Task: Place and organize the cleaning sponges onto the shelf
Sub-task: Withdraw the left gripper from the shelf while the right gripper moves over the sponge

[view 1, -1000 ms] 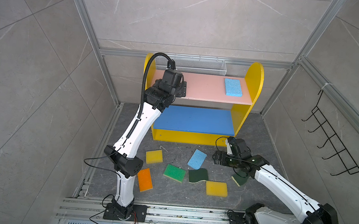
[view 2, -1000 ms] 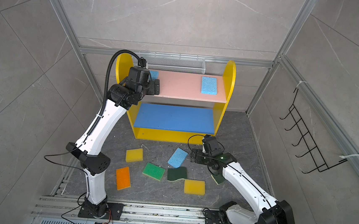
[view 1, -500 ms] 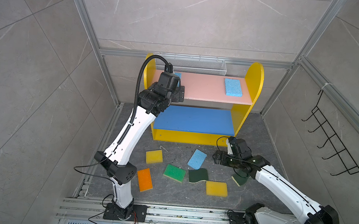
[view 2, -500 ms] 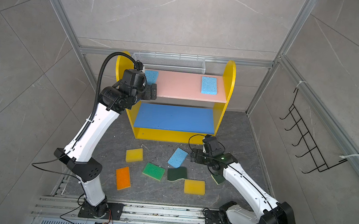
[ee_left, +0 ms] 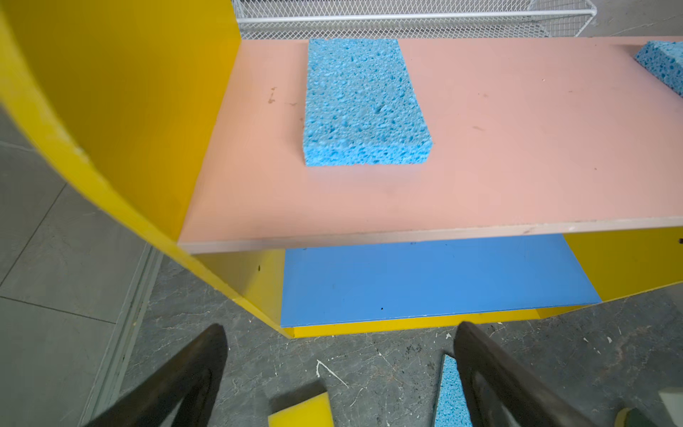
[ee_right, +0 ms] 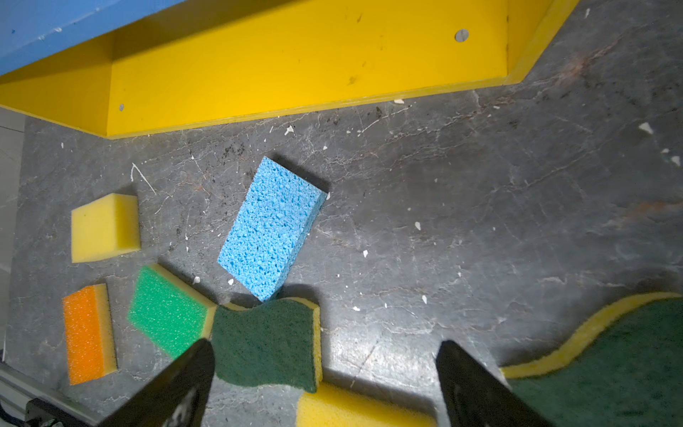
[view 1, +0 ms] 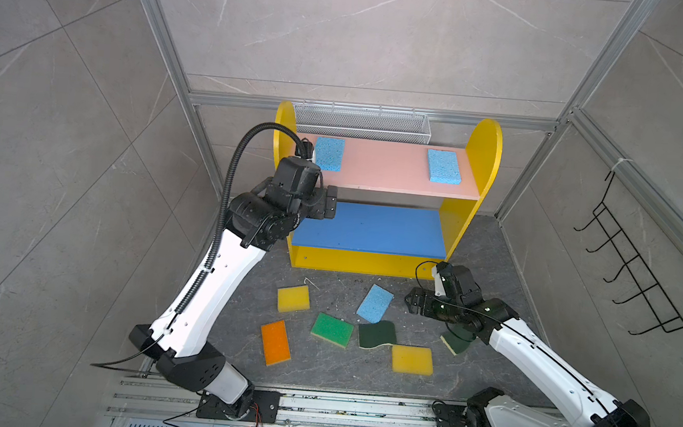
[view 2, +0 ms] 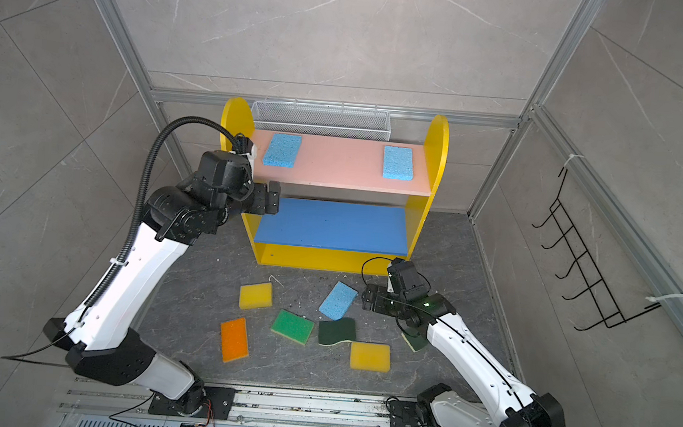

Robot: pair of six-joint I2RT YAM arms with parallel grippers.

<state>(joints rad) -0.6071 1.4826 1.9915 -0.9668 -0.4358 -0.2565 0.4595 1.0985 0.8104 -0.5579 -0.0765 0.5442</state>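
1. Jaws of the left gripper (ee_left: pixel 340 331) are spread wide and nothing is held; it is raised in front of the left end of the shelf (view 1: pixel 484 150).
2. One light blue sponge (view 1: pixel 328 154) is seen lying flat on the pink top board (ee_left: pixel 517 148), near and ahead of that gripper. A second light blue sponge (view 1: pixel 443 166) is set at the board's far end, well apart from it. Nothing is placed on the blue middle board (view 1: pixel 368 225).
3. Below that gripper, a yellow sponge (view 1: pixel 293 298), an orange sponge (view 1: pixel 275 343) and a bright green sponge (view 1: pixel 331 329) are scattered on the floor (view 1: pixel 318 375).
4. The right gripper (ee_right: pixel 325 345) is likewise held wide and empty, low over the floor. A third light blue sponge (ee_right: pixel 271 229) is found just ahead of it, touching a dark-green scourer (ee_right: pixel 266 344) at a corner. Another yellow sponge (view 1: pixel 412 360) lies near, and a second scourer (view 1: pixel 456 342) is partly hidden under that arm.
5. The task is judged to be at an early stage: two sponges are shelved, and seven are to be picked up and arranged.
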